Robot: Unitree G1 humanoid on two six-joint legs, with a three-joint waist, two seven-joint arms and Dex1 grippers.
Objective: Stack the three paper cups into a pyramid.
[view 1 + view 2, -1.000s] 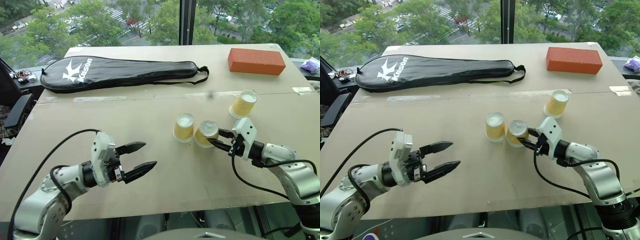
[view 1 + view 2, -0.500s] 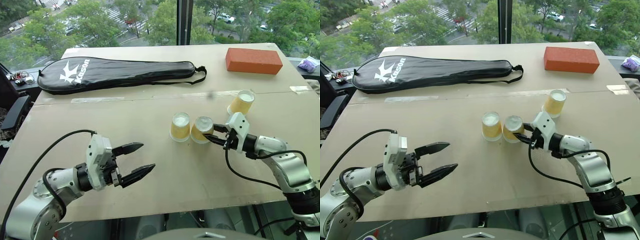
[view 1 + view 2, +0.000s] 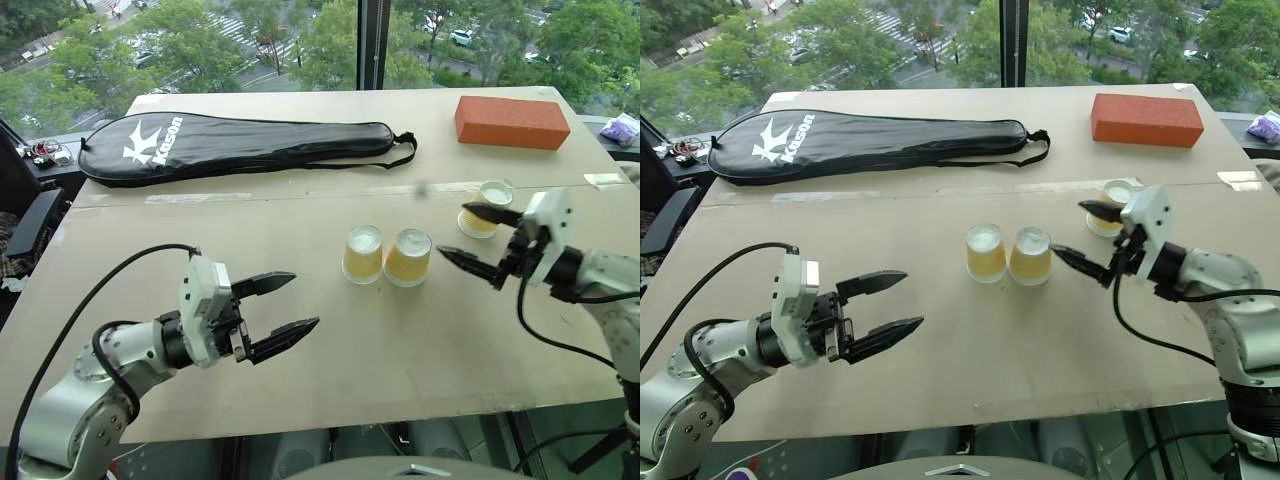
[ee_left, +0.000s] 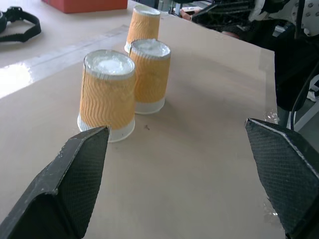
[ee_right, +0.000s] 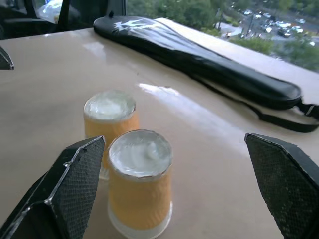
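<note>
From my station I see the left pincer (image 3: 280, 310) hanging above the desk's (image 3: 150, 240) near-left area, its two black fingers spread wide with nothing between them, pointed toward the cups. A black zipped racket case (image 3: 235, 143) lies along the far-left part of the desk. Around the middle of the desk two yellow-orange paper cups stand upside down, side by side and touching or very nearly so: the left cup (image 3: 362, 254) and the right cup (image 3: 408, 257), white bases up. The right pincer (image 3: 478, 240) is raised above the desk just beside that pair, toward the right edge, fingers gaping and holding nothing. The third cup (image 3: 484, 206) stands by itself, partly hidden behind the upper finger. An orange-red brick (image 3: 512, 121) rests at the far-right corner. No cup is stacked on another.
</note>
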